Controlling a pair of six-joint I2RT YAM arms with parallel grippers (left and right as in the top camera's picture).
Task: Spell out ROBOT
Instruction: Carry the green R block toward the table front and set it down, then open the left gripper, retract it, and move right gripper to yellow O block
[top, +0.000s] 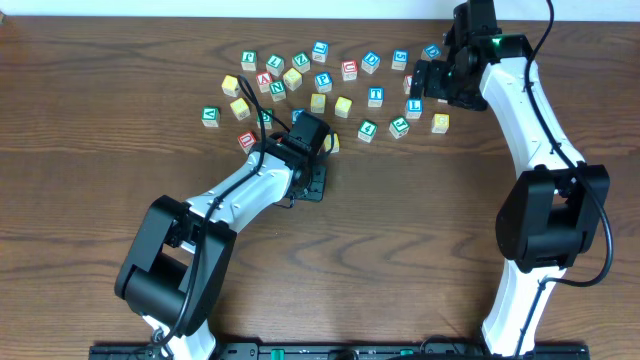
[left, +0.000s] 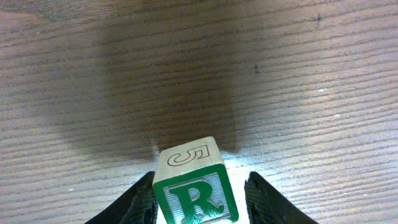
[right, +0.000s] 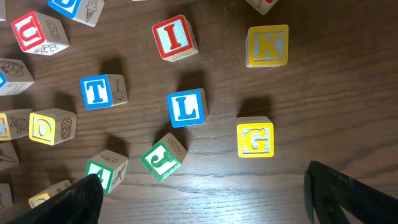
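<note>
A wooden block with a green R (left: 195, 198) stands on the table between the jaws of my left gripper (left: 200, 179). The left finger touches it and a narrow gap shows at the right finger. In the overhead view this gripper (top: 312, 182) is in front of the block pile and hides the R block. My right gripper (right: 214, 196) is open and empty above the right side of the pile (top: 432, 80). Below it lie a blue T block (right: 96, 91) and a yellow O block (right: 43, 127).
Many letter blocks are scattered across the far middle of the table (top: 320, 85). Under the right gripper are blue L (right: 186, 107), yellow G (right: 254, 138), green J (right: 163, 157), red I (right: 173, 37) and yellow K (right: 267, 45).
</note>
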